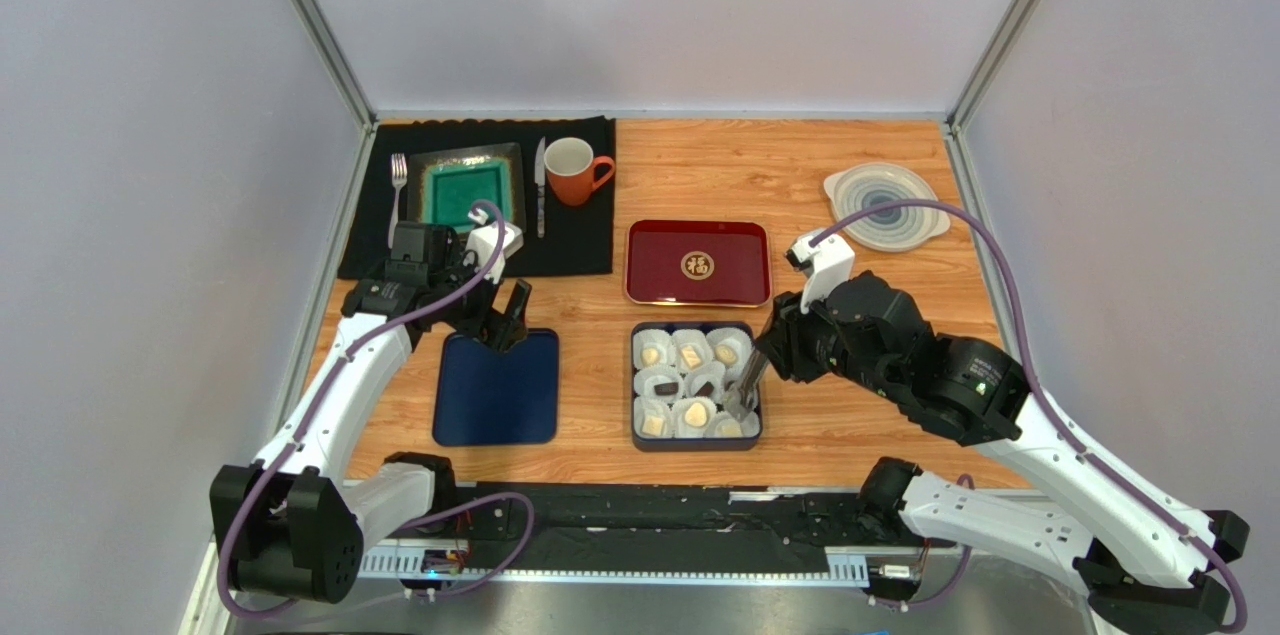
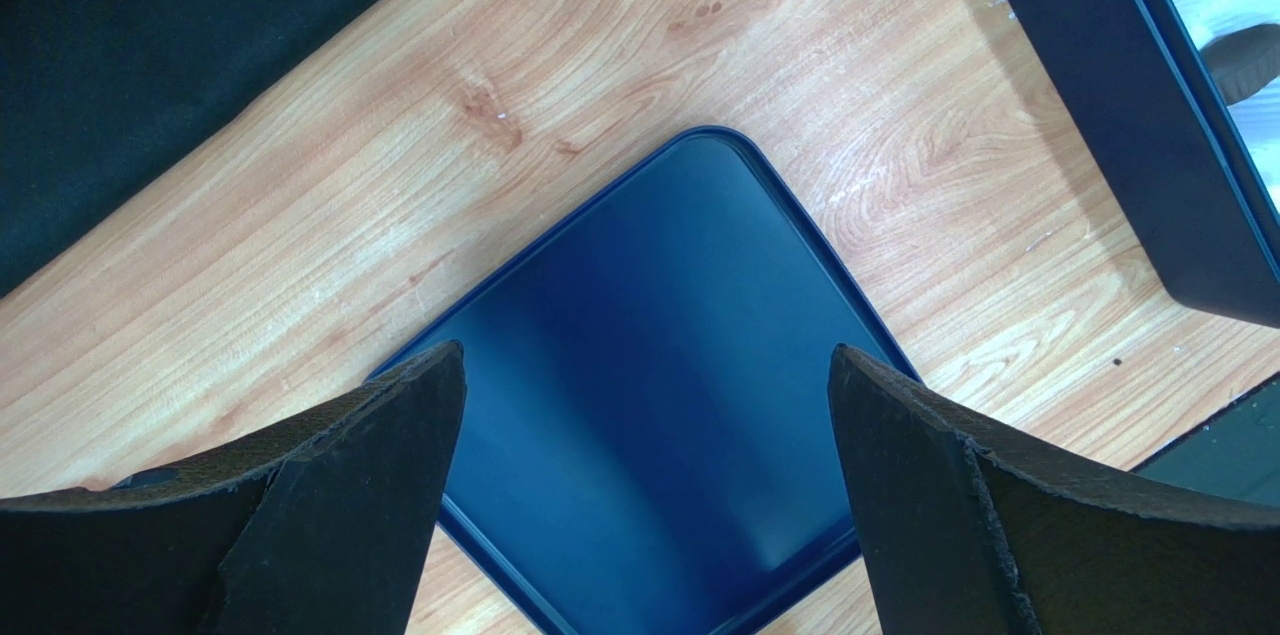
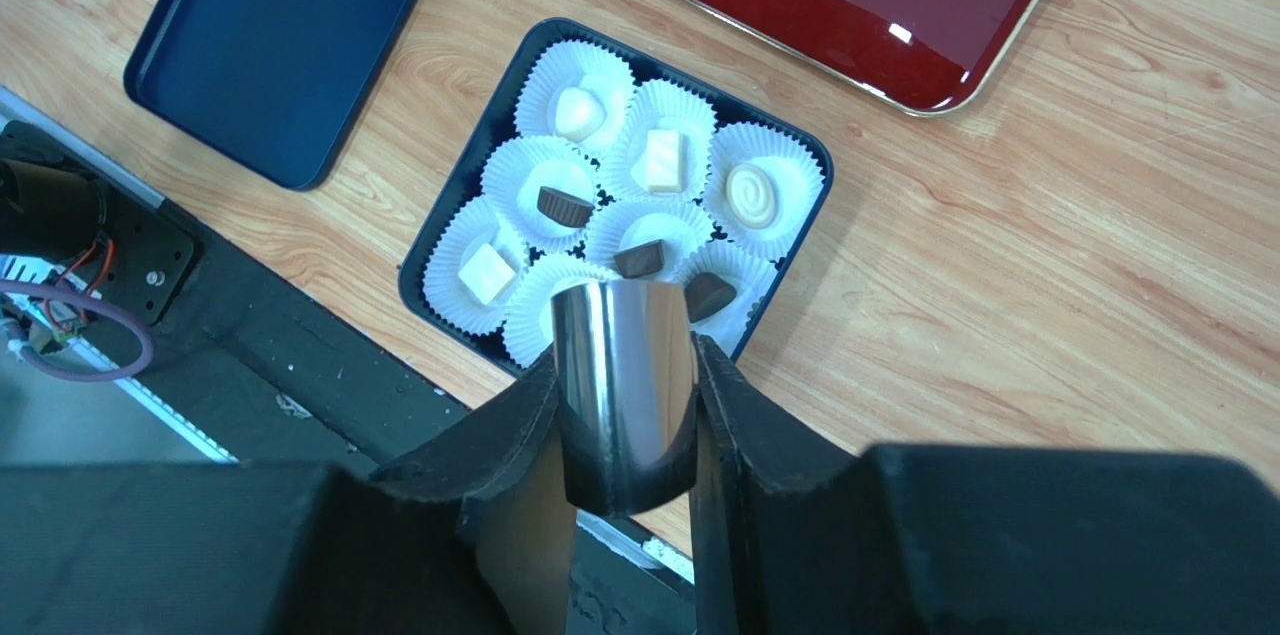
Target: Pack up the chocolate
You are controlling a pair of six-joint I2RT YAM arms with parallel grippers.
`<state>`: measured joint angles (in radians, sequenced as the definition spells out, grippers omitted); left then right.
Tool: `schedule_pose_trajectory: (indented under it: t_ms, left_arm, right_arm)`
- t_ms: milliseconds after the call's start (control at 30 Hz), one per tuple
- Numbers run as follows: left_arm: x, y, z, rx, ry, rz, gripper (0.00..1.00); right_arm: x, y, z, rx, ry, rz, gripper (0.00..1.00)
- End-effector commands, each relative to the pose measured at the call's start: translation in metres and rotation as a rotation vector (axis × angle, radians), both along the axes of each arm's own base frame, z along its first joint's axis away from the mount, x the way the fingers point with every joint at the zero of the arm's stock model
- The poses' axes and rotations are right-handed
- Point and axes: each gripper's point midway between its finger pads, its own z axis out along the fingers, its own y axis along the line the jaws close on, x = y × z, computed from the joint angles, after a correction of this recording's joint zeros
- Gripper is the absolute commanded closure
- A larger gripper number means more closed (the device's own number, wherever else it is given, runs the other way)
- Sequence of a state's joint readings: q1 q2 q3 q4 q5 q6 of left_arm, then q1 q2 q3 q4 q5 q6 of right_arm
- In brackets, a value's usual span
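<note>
Several chocolates, cream ones (image 3: 663,155) and dark ones (image 3: 562,205), sit in white paper cups inside a dark blue box (image 1: 637,395). My right gripper (image 3: 627,365) is shut on shiny metal tongs (image 3: 624,365). The tongs' tips hang over the box's near right corner, beside a dark chocolate (image 3: 706,293). In the top view that gripper (image 1: 769,350) stands at the box's right edge. My left gripper (image 2: 646,358) is open, with nothing between its fingers. It hovers over the flat dark blue lid (image 2: 661,395) to the left of the box.
A red lacquer tray (image 1: 697,262) lies just behind the box. On a black mat (image 1: 586,238) at the back left are a green plate (image 1: 464,188), a fork (image 1: 398,193), a knife (image 1: 540,185) and an orange mug (image 1: 573,170). A clear round lid (image 1: 887,205) lies at the back right.
</note>
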<state>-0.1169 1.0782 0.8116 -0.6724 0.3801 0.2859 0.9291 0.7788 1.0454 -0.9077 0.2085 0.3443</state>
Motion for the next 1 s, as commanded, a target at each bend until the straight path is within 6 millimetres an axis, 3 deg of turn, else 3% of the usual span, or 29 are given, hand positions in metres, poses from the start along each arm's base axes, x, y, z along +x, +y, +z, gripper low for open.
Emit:
schedule_pose_trajectory:
  t_ms: [0, 267, 467, 500, 567, 667, 800, 967]
  left_arm:
    - [0.008, -0.002, 0.016, -0.014, -0.049, -0.005, 0.01]
    - [0.007, -0.001, 0.016, -0.01, -0.05, -0.003, 0.01]
    - [0.007, -0.001, 0.016, -0.011, -0.057, -0.005, 0.01]
    - [0.007, -0.001, 0.016, -0.012, -0.058, -0.006, 0.01]
    - [0.006, -0.002, 0.015, -0.018, -0.056, -0.005, 0.01]
    - [0.005, -0.002, 0.015, -0.017, -0.055, -0.008, 0.01]
    - [0.003, 0.0, 0.016, -0.006, -0.067, -0.011, 0.01]
    - [0.003, -0.002, 0.014, -0.02, -0.059, -0.014, 0.01]
  right_arm:
    - [0.011, -0.004, 0.029, 0.057, -0.088, -0.059, 0.72]
    - [0.033, -0.025, 0.051, 0.001, -0.182, -0.191, 0.91]
    - [0.058, -0.068, 0.058, -0.114, -0.29, -0.437, 0.94]
    - [0.064, -0.082, 0.051, -0.167, -0.314, -0.511, 0.94]
    - [0.071, -0.09, 0.043, -0.191, -0.332, -0.574, 0.93]
    - [0.081, -0.096, 0.017, -0.212, -0.29, -0.622, 0.96]
    - [0.092, -0.108, -0.01, -0.2, -0.151, -0.661, 1.0]
    - [0.115, -0.119, -0.025, -0.215, 0.041, -0.679, 1.0]
